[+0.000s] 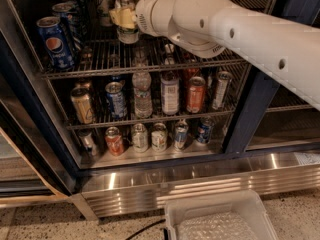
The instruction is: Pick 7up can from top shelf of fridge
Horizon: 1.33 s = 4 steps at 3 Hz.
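Observation:
The fridge [246, 115] stands open in front of me, with wire shelves in a dark interior. My white arm reaches in from the right over the top shelf [150, 60]. My gripper [121, 18], with yellowish fingers [118, 19], is shut around the middle of the 7up can [128, 34], a pale can with a silver top, at the back middle of that shelf. The fingers hide the can's lettering. I cannot tell whether the can's base touches the wire rack.
Blue Pepsi cans [55, 43] stand in a row at the top shelf's left, and another can [103, 6] stands just left of the gripper. Cans and bottles [142, 95] fill the two lower shelves. A white plastic bin [220, 219] sits on the floor below.

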Each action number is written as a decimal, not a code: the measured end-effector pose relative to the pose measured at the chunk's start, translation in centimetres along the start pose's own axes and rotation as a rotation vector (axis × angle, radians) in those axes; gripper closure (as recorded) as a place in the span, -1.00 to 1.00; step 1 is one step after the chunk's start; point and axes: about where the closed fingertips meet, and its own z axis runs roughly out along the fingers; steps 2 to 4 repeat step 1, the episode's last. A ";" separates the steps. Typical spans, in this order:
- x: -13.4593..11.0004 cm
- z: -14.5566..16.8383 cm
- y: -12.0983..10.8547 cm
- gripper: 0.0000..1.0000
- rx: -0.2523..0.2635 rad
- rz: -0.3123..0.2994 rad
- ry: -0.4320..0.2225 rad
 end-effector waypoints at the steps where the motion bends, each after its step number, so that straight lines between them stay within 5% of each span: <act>1: 0.0 0.0 0.0 1.00 0.000 0.000 0.000; 4: 0.0 0.0 0.0 1.00 0.000 0.000 0.000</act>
